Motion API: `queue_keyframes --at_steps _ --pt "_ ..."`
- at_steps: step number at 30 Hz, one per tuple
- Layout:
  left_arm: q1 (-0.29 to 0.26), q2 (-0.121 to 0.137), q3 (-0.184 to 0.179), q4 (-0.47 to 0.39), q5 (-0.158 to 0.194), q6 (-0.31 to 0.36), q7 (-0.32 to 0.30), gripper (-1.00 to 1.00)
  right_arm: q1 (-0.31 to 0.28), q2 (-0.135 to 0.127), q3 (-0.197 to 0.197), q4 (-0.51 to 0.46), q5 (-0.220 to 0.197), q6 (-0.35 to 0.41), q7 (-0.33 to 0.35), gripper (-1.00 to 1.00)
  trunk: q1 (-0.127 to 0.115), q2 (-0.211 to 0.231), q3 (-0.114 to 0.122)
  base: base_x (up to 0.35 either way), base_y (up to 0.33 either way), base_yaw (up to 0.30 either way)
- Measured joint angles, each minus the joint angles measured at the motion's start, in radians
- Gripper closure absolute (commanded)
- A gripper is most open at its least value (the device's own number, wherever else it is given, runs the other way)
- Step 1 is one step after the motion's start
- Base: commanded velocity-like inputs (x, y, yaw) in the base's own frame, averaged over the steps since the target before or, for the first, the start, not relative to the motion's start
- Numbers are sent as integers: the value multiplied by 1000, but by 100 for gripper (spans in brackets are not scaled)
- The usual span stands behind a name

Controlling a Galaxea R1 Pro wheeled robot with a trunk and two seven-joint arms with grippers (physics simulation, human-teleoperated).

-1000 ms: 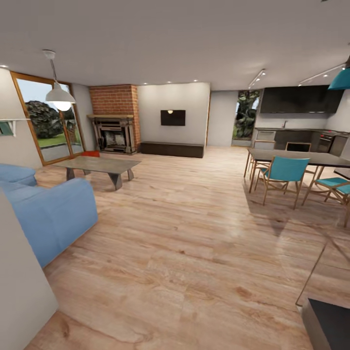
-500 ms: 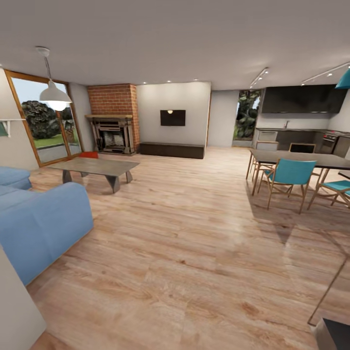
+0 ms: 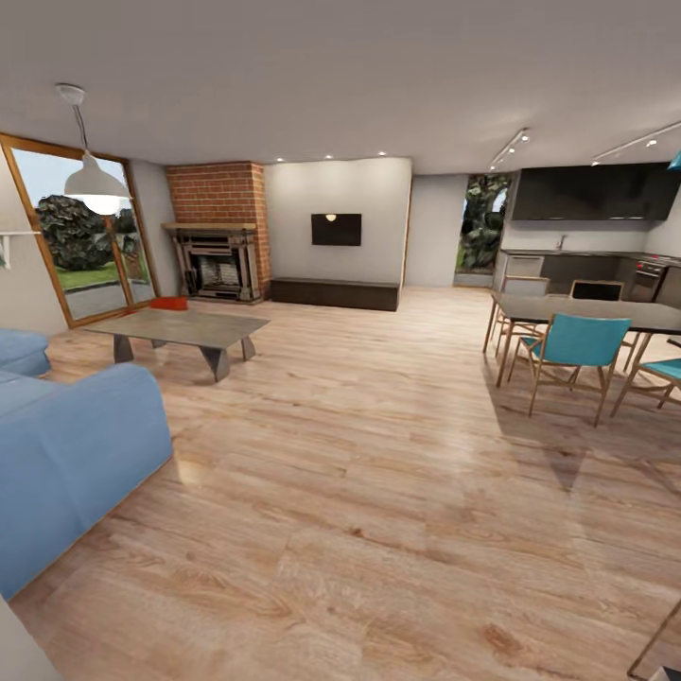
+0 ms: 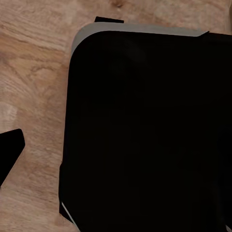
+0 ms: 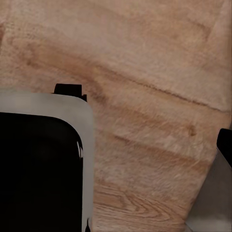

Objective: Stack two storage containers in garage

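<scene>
Room: you were looking across the living room (image 3: 359, 445), with light wood planks running to the far wall.
Container: a small orange-red shape (image 3: 170, 303) sat at about 10 o'clock in the head view, just behind the far edge of the low coffee table (image 3: 180, 328); it looked like one storage container, too small for you to tell more.
Sofa: the blue sofa (image 3: 71, 454) filled the 8 o'clock corner.
Fireplace: the brick fireplace (image 3: 217, 236) stood at 11 o'clock beside the glass doors (image 3: 80, 241).
Dining side: the dark-topped table (image 3: 586, 310) with teal chairs (image 3: 572, 345) stood at 3 o'clock.
Left hand: in the left wrist view you saw a black, grey-edged body (image 4: 145, 130) over the planks; whether the hand was parted or closed, you could not tell.
Right hand: the right wrist view gave the same black body (image 5: 41, 169) over wood floor; its grip could not be told either.
Container to hands: the orange-red shape lay well apart from both, far across the room.
</scene>
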Motion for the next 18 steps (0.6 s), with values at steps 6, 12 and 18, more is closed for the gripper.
queue_keyframes --at_steps 6,12,18 --pt "0 1 0 1 1 1 0 -100 0 0 -1 0 -1 -2 0 -100 0 0 0 322 0 0" --pt "0 1 0 0 0 2 0 -100 0 0 -2 0 -3 -18 0 -100 0 0 0 322 0 0" --pt "0 0 0 1 0 0 0 -100 0 9 -3 0 -4 -43 0 -100 0 0 0 322 0 -48"
